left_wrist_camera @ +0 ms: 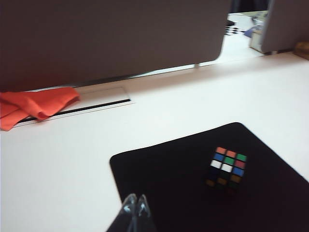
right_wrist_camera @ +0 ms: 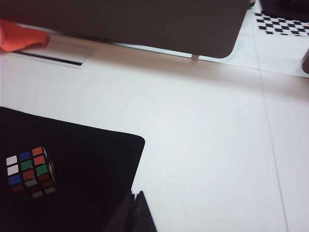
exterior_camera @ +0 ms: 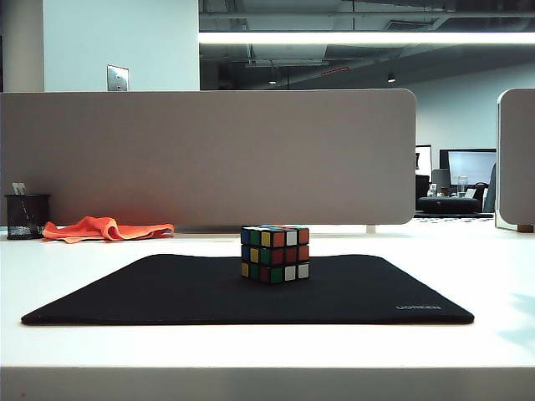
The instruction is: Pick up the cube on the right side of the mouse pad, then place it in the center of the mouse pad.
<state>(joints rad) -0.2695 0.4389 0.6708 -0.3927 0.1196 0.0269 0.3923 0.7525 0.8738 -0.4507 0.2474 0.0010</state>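
Note:
The cube stands on the black mouse pad, near the pad's middle, with nothing touching it. Neither arm shows in the exterior view. In the left wrist view my left gripper hangs shut and empty short of the pad, well away from the cube. The right wrist view has my right gripper shut and empty short of the pad too; the cube sits off to one side of it.
An orange cloth lies at the back left beside a black mesh pen cup. A grey divider panel runs along the back of the white table. Another panel stands at the right.

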